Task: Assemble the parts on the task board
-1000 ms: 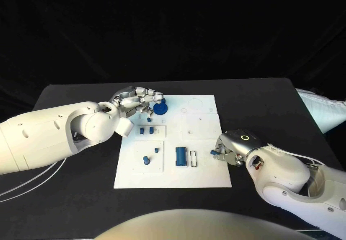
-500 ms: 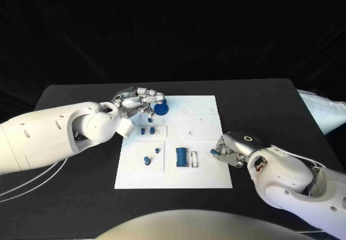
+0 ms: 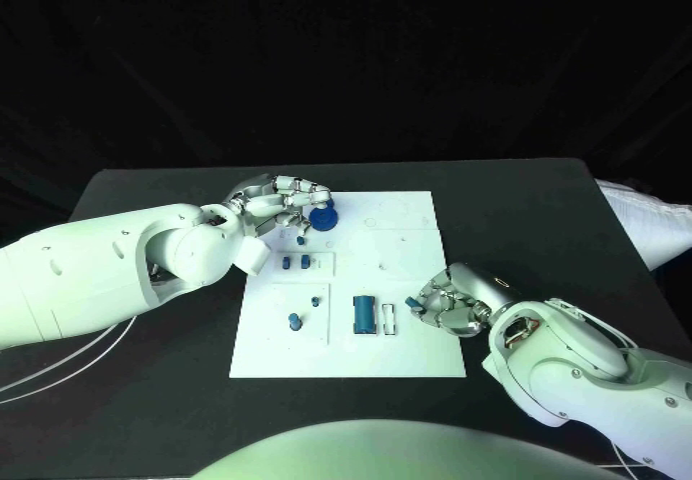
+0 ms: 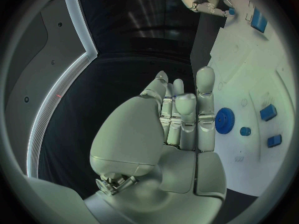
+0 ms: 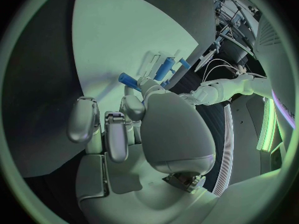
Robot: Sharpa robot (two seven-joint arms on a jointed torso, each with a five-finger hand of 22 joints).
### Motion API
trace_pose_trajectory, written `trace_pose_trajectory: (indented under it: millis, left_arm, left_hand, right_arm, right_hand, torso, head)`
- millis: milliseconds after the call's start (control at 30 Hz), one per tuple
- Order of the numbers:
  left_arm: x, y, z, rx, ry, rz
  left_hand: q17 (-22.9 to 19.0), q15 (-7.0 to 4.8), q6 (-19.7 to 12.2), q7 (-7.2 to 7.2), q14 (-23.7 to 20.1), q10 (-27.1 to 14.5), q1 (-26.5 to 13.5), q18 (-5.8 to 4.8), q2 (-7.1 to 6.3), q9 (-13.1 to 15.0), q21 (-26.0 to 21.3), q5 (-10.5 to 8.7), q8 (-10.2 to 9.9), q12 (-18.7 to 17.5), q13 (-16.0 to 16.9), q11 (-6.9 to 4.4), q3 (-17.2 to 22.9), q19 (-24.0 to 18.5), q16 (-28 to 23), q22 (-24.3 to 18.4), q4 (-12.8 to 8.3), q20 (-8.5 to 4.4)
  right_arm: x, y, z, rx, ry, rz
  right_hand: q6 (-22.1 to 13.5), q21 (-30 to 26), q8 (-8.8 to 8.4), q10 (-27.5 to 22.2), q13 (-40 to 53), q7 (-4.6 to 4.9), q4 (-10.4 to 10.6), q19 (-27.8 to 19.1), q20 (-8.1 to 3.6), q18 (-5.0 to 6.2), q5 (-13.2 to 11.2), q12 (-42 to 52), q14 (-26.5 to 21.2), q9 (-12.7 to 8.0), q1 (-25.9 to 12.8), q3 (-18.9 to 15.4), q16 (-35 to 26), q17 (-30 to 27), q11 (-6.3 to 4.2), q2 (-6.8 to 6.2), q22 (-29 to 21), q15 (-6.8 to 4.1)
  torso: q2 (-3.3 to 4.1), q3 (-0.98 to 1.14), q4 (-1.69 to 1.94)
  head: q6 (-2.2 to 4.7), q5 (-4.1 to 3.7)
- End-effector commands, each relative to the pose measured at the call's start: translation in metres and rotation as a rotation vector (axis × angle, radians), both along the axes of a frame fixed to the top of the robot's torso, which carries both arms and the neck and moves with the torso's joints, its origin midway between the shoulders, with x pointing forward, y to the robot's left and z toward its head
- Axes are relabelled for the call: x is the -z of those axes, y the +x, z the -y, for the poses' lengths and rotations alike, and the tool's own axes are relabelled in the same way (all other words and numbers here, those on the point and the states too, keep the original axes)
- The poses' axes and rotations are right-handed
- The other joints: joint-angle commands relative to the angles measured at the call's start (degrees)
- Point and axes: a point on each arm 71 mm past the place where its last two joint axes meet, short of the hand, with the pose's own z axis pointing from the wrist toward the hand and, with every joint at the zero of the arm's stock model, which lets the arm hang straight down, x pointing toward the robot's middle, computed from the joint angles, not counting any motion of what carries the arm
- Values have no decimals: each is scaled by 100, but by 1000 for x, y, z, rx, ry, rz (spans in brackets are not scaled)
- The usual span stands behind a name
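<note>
- White rectangular task board (image 3: 411, 350) lies in the middle of the black desk (image 3: 144, 200). Small blue parts sit on it: a blue toothed gear wheel (image 3: 323, 215) at the far-left corner, a blue rectangular block (image 3: 364, 313) near the middle with an empty white slot just to its right, and several small blue pegs on the left half.
- Right hand (image 3: 447, 305) pinches a small blue peg (image 5: 128, 79) in its fingertips; the right wrist view shows the peg projecting from the fingers above the board.
- Change since a second ago: the right hand has moved left from the board's right edge and now sits over the board, near the block and slot. The parts lying on the board have not shifted.
- Judgement: the peg is being carried to a seat on the right half; insertion not yet done.
- Left hand (image 3: 277, 198) is at the far-left corner, fingers curled beside the gear wheel. Cannot tell whether it grips the gear wheel or merely touches it.
</note>
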Motion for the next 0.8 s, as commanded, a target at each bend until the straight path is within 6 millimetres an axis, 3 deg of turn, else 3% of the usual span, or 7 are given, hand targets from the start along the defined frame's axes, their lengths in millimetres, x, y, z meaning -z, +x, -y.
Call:
trace_pose_trajectory:
  millis: [33,200,333,800]
  left_arm:
    - [-1,-1,3,20,-17,3]
    - [-1,-1,4,23,-18,3]
    - [-1,-1,4,23,-18,3]
    - [-1,-2,5,28,-19,0]
  left_hand:
    - [1,-2,-50,0,-32,-38,3,-44,48,-5,-20,-15,29,30,-9,-12,19,-32,-26,9,27,6]
    - [1,-2,-50,0,-32,-38,3,-44,48,-5,-20,-15,29,30,-9,-12,19,-32,-26,9,27,6]
    - [1,-2,-50,0,-32,-38,3,-44,48,-5,-20,-15,29,30,-9,-12,19,-32,-26,9,27,6]
    - [1,-2,-50,0,-32,-38,3,-44,48,-5,-20,-15,29,30,-9,-12,19,-32,-26,9,27,6]
  right_arm:
    - [3,-1,-3,53,88,-73]
    - [7,-1,-10,41,96,-122]
    - [10,0,-14,28,94,-147]
    - [15,0,-23,-27,47,-170]
  right_hand:
    - [31,25,-6,46,14,-18,7,43,-16,12,-42,21,464,7,-42,53,40,1050,3,-31,7,-10]
    - [65,6,-1,71,40,-17,116,29,-12,18,-34,51,465,33,-252,91,42,1055,8,-83,-17,-4]
    - [101,-4,12,77,19,-28,235,20,-11,22,148,13,466,63,-455,61,44,1058,3,-106,-28,-7]
    - [294,116,120,243,209,-115,339,119,-53,-8,321,313,500,194,-751,-73,147,1217,-65,-45,132,-59]
  torso:
    - [0,-2,1]
    - [-4,0,11]
    - [2,3,11]
    - [3,9,0]
  head:
    - [-11,-1]
    - [-15,-1]
    - [-21,17]
    - [-43,45]
